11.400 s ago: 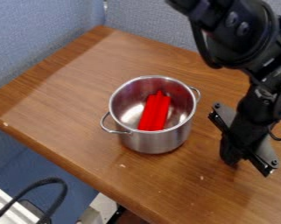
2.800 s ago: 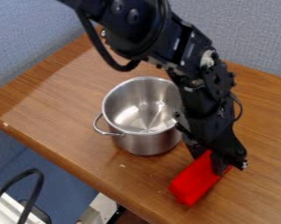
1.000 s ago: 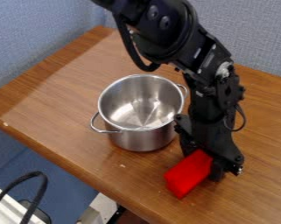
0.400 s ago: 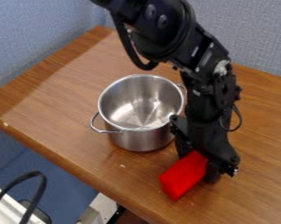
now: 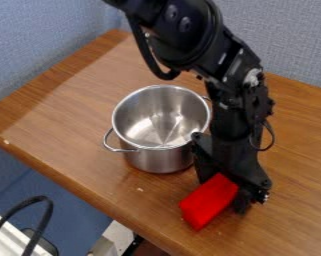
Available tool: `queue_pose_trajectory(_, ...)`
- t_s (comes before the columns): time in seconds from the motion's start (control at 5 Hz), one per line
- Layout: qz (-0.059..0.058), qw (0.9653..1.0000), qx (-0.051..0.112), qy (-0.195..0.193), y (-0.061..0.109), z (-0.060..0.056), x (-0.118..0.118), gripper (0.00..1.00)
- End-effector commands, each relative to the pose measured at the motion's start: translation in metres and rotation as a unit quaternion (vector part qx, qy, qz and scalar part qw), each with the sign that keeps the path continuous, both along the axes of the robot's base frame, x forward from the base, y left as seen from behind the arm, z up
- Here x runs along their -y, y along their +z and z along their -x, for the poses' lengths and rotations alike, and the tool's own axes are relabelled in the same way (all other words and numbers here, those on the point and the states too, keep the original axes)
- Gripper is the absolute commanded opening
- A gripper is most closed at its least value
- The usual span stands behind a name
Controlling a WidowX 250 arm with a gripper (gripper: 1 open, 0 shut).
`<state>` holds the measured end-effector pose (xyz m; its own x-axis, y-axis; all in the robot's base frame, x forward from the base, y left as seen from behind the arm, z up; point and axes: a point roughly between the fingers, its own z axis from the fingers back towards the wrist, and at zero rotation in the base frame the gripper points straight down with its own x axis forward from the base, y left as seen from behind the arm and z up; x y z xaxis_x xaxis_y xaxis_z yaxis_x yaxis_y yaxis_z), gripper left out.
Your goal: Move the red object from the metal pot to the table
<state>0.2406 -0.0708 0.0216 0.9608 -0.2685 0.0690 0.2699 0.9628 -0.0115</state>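
The red object [image 5: 203, 205], a bright red block, lies on the brown wooden table [image 5: 56, 100] near its front edge, just right of the metal pot [image 5: 156, 158]. The pot stands upright and holds nothing that I can see. My gripper [image 5: 234, 188] points straight down over the block's far end. Its black fingers [image 5: 260, 195] stand apart on either side of that end, and the block rests on the wood. The arm hides part of the pot's right rim.
A blue wall [image 5: 43, 30] runs behind the table's left edge. A black cable [image 5: 23, 215] loops below the table at the lower left. The block lies close to the table's front edge, which drops off just beyond it.
The red block has settled slightly lower and to the left on the table. The fingers look a little wider than before. The arm has shifted slightly left and down.
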Motion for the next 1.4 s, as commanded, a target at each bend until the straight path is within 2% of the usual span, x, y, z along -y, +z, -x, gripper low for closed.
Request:
queue_pose_trajectory(0.0, 0.006, 0.9995, 0.03, 0.008, 0.0171, -0.0116, -0.0027, 0.0)
queue_pose_trajectory(0.2, 0.006, 0.9995, 0.031, 0.008, 0.0188, -0.012, -0.003, 1.0)
queue_pose_trajectory(0.4, 0.006, 0.9994, 0.032, 0.011, 0.0195, -0.0127, -0.0042, 0.0)
queue_pose_trajectory(0.6, 0.006, 0.9994, 0.033, 0.013, 0.0208, -0.0131, -0.0046, 1.0)
queue_pose_trajectory(1.0, -0.001, 0.9993, 0.032, 0.018, 0.0191, -0.0134, -0.007, 1.0)
queue_pose_trajectory(1.2, 0.002, 0.9991, 0.038, 0.02, 0.0243, -0.0137, -0.0073, 1.0)
